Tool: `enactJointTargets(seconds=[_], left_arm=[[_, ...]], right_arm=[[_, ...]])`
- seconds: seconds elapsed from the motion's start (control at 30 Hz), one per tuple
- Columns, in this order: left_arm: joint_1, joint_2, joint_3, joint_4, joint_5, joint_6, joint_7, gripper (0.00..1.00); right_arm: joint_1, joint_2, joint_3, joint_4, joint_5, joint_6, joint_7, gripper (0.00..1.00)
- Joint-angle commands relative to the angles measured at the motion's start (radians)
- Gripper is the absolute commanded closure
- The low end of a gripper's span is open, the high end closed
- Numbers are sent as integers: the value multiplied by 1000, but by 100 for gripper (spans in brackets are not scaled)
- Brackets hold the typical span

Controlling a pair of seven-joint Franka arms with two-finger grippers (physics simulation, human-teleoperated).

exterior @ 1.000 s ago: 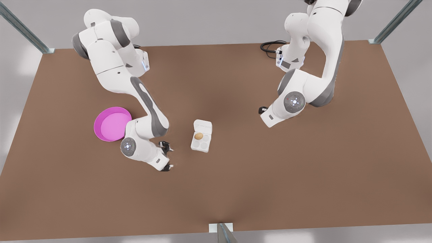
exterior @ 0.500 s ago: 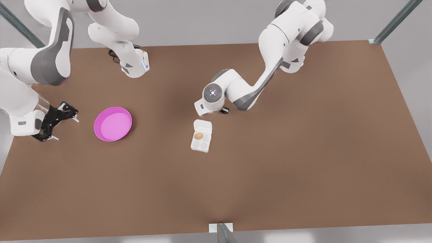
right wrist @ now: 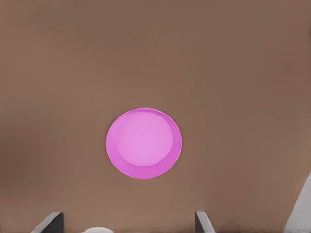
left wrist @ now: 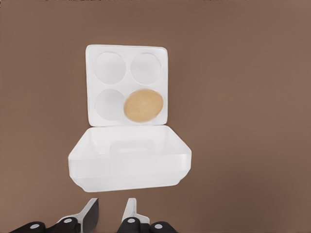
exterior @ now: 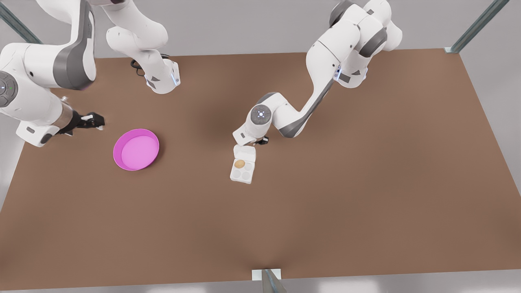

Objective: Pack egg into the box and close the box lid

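Tan egg (left wrist: 143,105) is sitting in the box (left wrist: 127,86); narrowly open, empty left pincer (left wrist: 109,213) is nearing the box lid (left wrist: 129,159) to flip it; right pincer (right wrist: 129,219), wide open, is waiting.

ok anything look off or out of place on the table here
Nothing stands out. The egg sits whole in one cup of the box, the box lid lies open and intact, and the pink dish rests flat. The left gripper hangs by the lid's free edge; the right gripper waits, open, beyond the dish.
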Motion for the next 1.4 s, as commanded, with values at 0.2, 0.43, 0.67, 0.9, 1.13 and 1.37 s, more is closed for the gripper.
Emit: enactJointTargets(seconds=[0.2,0.43,0.67,0.9,1.13,1.37], left_arm=[[-6,33,-1,-5,1,162,-82,55],[-1,46,-1,18,-18,168,-83,55],[23,119,2,132,-32,165,-69,55],[298,-17,5,477,44,-807,33,30],[516,-467,103,101,131,-774,701,0],[480,-485,212,158,65,-864,638,0]], right_arm=[[4,0,-1,2,1,-5,371,0],[4,0,-1,2,4,-5,369,0],[4,0,-1,2,5,-4,357,0],[5,36,-6,4,13,47,291,0],[7,26,-7,4,36,117,220,0],[7,26,-7,2,36,123,217,0]])
